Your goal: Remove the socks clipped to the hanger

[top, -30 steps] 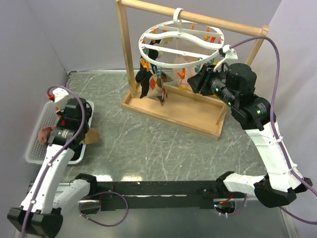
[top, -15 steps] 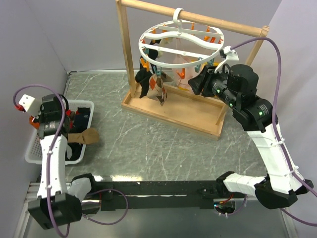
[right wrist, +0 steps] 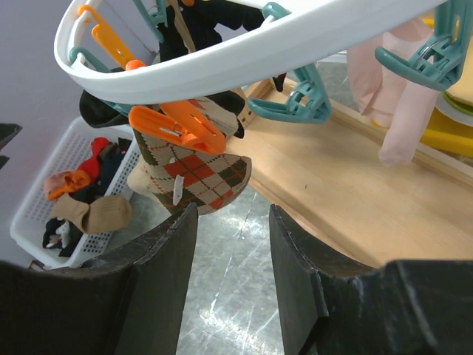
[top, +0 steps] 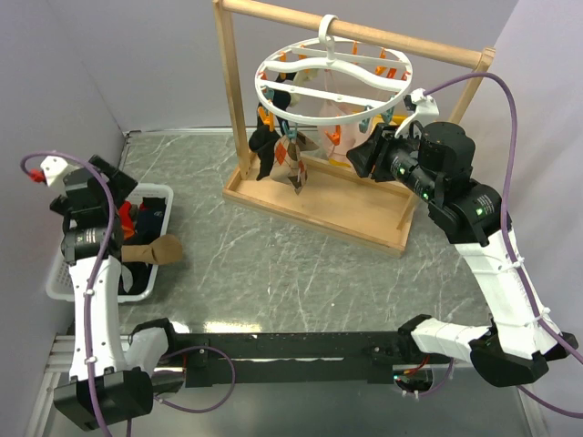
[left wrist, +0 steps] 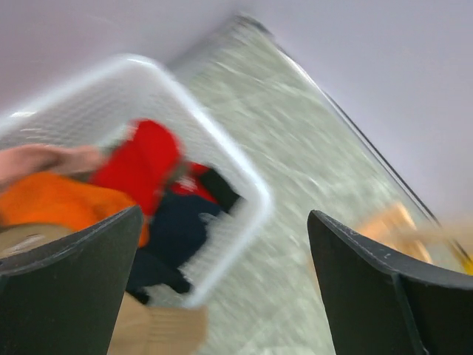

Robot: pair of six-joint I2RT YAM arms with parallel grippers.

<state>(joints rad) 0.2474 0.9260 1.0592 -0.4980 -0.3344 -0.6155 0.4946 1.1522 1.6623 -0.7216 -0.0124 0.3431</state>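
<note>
**Right hand lined up on the hanger, left hand empty over the basket**

At the far side of the desk (top: 301, 264), the wooden frame (top: 319, 205) carries the hanger (right wrist: 244, 58), with several socks (top: 290, 164) clipped to it. My left hand (left wrist: 223, 214) hovers above the basket (top: 59, 273) on the left, spread wide and empty. My right hand (right wrist: 233, 211) waits below the ring, fingers partly spread, pinching nothing. I judge the argyle sock (right wrist: 196, 174) is next: reach forward, pinch, tug down. Only the right wrist view shows its teal clip (right wrist: 177, 126) biting the cuff.

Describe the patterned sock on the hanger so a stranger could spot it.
A wooden frame stands at the table's back, a white ring hanger on its rail. At the ring's left, a teal clip holds the sock: brown argyle diamonds, unlike the black sock and pale pink sock.
</note>
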